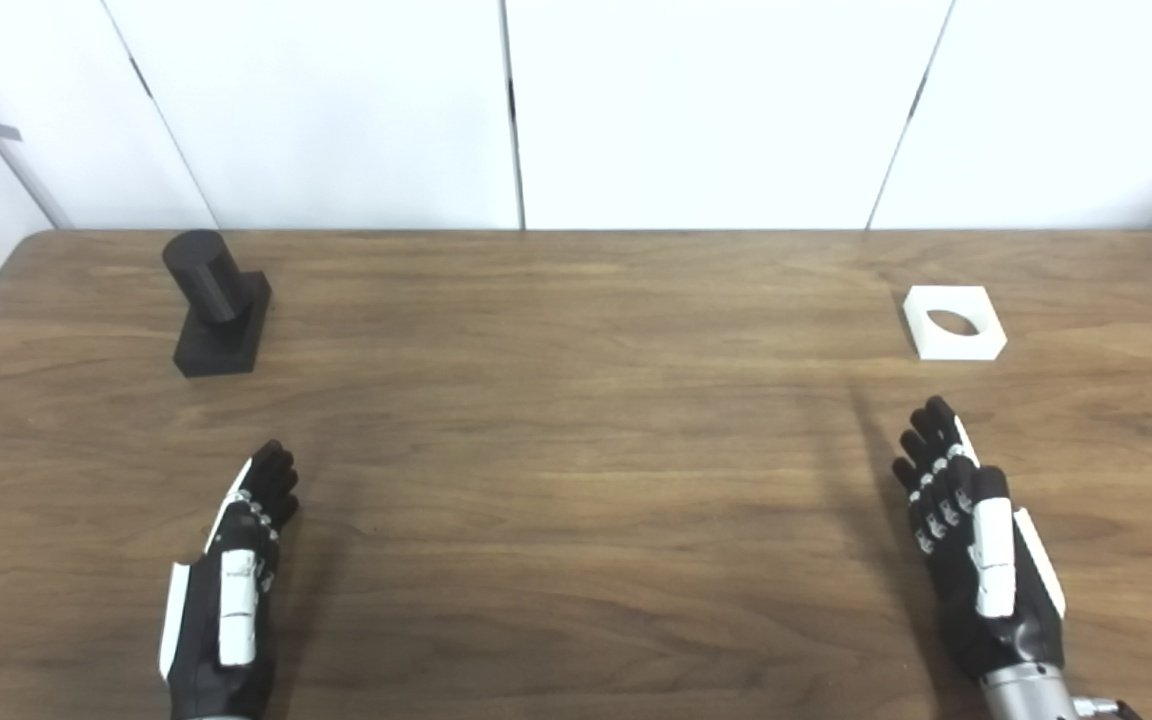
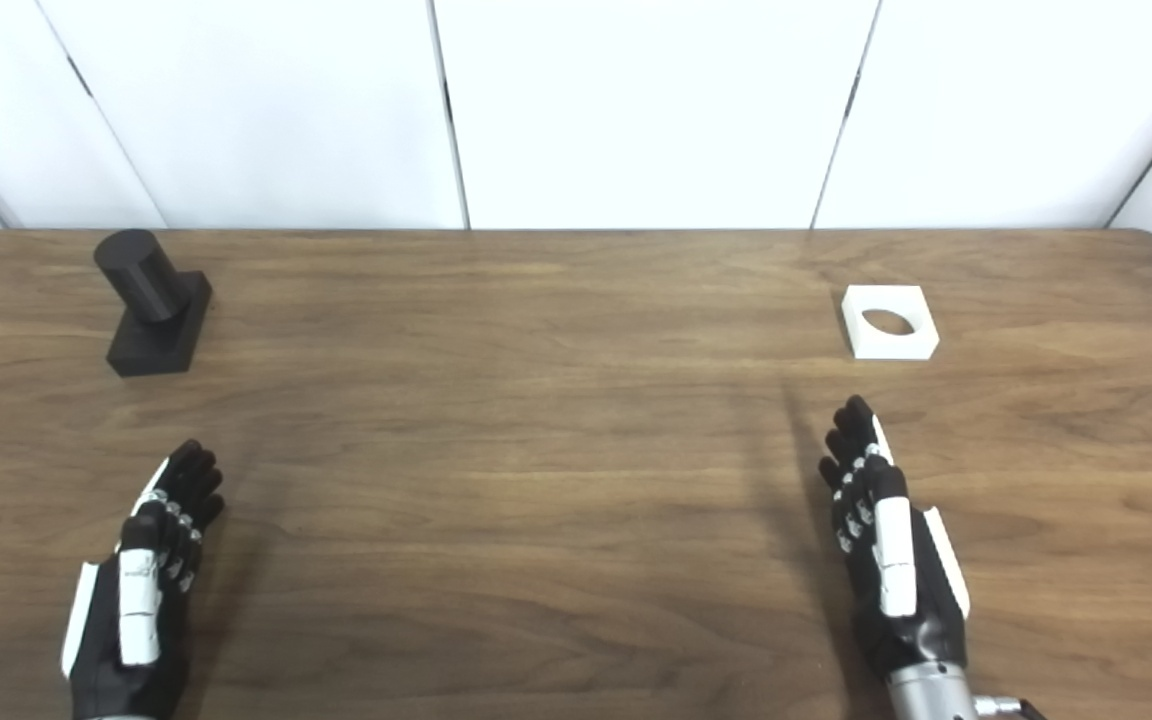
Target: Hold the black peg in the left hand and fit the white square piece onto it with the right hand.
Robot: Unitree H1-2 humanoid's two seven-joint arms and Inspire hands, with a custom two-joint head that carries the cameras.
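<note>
The black peg (image 1: 216, 300), a round post on an oblong base, stands upright at the far left of the wooden table (image 1: 576, 480). At the far right lies the white square piece (image 1: 954, 322), flat, with a round hole through its middle. My left hand (image 1: 234, 585) hovers near the front edge, well short of the peg, fingers stretched out and holding nothing. My right hand (image 1: 971, 545) is likewise open, a short way in front of the white piece and apart from it.
White wall panels (image 1: 576, 110) close off the table's far edge and both sides. Bare wood spans the stretch between the two hands and between the peg and the white piece.
</note>
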